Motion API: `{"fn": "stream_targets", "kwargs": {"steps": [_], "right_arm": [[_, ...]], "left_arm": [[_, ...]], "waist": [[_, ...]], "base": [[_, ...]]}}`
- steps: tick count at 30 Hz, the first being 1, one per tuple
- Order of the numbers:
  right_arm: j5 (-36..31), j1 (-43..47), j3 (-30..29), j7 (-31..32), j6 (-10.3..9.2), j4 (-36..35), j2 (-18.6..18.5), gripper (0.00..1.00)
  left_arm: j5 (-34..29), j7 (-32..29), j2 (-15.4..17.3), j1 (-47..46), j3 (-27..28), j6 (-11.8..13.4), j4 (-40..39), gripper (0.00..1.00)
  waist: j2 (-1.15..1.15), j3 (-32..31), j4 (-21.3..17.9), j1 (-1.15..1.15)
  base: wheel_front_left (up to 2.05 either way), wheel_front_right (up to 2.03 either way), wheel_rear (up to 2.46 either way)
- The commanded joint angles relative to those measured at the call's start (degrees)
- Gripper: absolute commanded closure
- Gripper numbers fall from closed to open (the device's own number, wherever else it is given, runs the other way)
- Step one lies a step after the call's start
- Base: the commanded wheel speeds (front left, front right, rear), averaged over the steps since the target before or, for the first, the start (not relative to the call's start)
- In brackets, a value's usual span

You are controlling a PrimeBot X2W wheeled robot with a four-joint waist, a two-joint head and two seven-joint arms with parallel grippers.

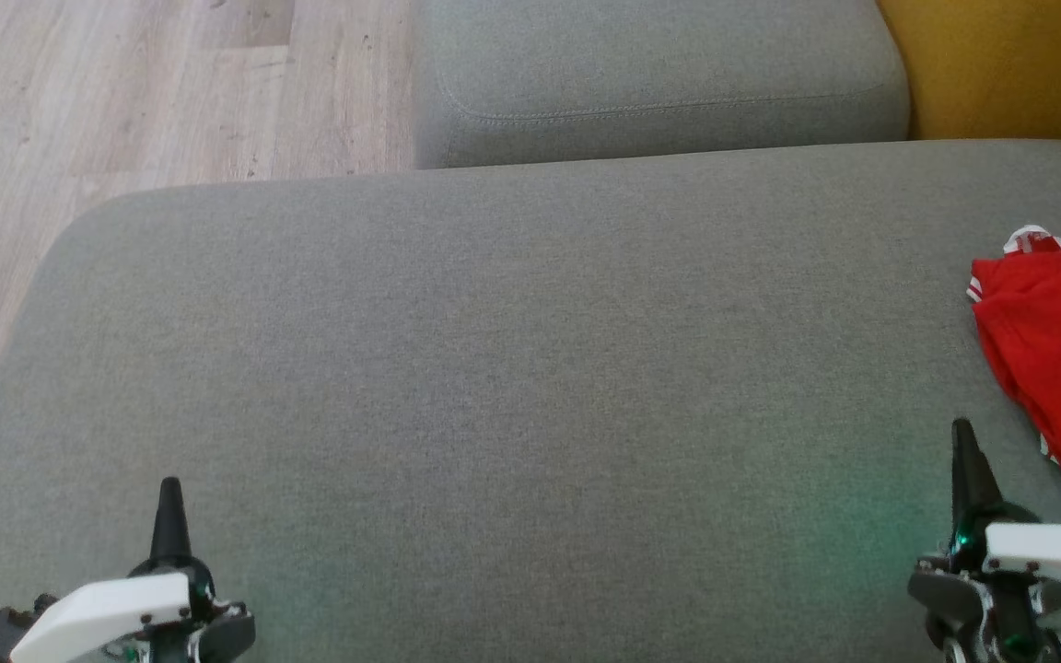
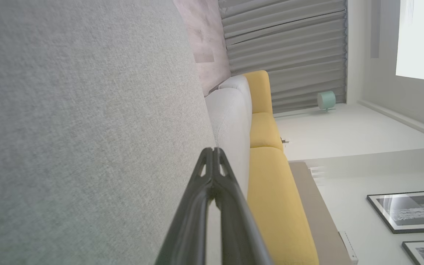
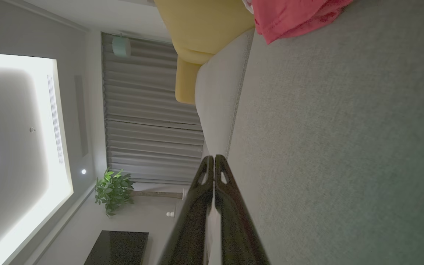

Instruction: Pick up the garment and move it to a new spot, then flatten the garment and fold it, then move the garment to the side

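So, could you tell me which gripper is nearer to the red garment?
Right. The right gripper sits just left of the red garment; the left gripper is far off across the grey cushion.

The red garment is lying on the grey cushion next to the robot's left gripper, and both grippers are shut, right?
Not quite: the head view shows the red garment lying beside the right gripper, not the left gripper. It does lie on the grey cushion, and both grippers are shut.
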State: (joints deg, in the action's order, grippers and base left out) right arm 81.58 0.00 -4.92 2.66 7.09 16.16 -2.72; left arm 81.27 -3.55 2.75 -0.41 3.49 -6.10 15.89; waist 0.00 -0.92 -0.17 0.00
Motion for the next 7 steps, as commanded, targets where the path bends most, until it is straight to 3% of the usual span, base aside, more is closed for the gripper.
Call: {"fn": "stream_targets", "kwargs": {"steps": [1,7], "right_arm": [[2.5,-4.0,0.6,0.7,0.36,-2.1,-1.1,1.0],[6.0,-4.8,0.2,1.5,0.37,-2.2,-1.1,1.0]], "left_arm": [[2.2,-0.8,0.1,-3.7,2.0,-0.7,-1.8,1.0],[5.5,-1.6,0.1,-4.5,2.4,-1.0,-1.8,1.0]], "waist": [[0.0,0.2,0.0,0.0],[0.0,0.5,0.1,0.0]], "base": [[0.0,0.0,0.0],[0.0,0.0,0.0]]}}
